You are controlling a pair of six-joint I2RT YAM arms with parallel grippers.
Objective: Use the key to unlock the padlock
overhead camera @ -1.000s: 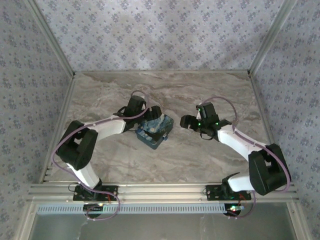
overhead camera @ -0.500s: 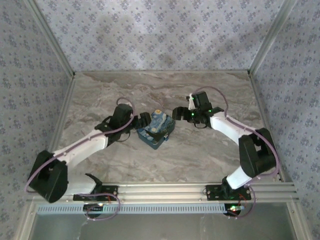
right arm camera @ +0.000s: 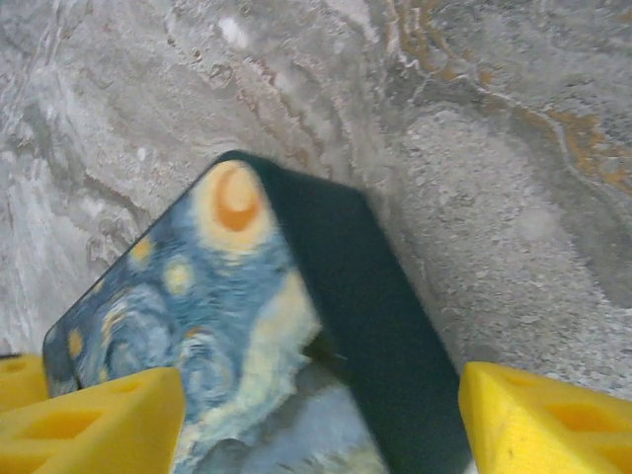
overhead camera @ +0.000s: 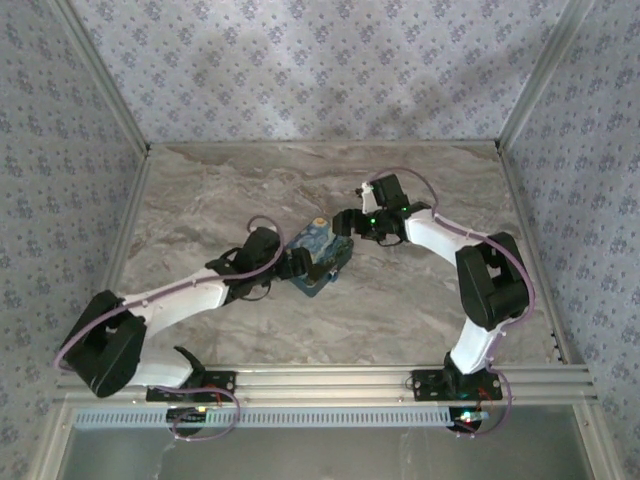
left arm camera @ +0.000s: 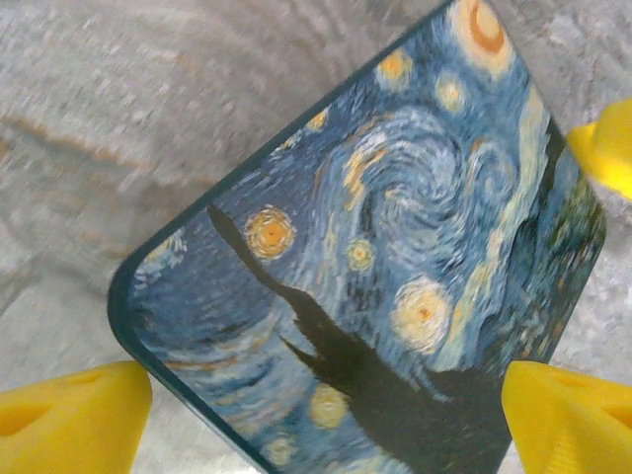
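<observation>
The key can't be made out. A blue-and-yellow swirl-painted tin (overhead camera: 318,252) lies mid-table, the padlock on its near-right side. My left gripper (overhead camera: 295,265) is at its near-left side, open. In the left wrist view the tin's lid (left arm camera: 375,276) spans the gap between the yellow fingertips (left arm camera: 69,425) of my left gripper (left arm camera: 316,425). My right gripper (overhead camera: 345,222) is at the tin's far-right corner, open. In the right wrist view my right gripper (right arm camera: 316,425) straddles the tin's corner (right arm camera: 296,296): one fingertip (right arm camera: 89,425) is over the lid and the other stands off the dark side wall.
The marble tabletop (overhead camera: 420,300) has a metal rail (overhead camera: 320,380) along its near edge and patterned walls on three sides. A yellow fingertip of the right gripper (left arm camera: 607,153) shows at the right edge of the left wrist view.
Both arms have closed in on the tin: the left stretched low to its near-left side, the right swung left to its far corner. The right jaws have narrowed a little.
</observation>
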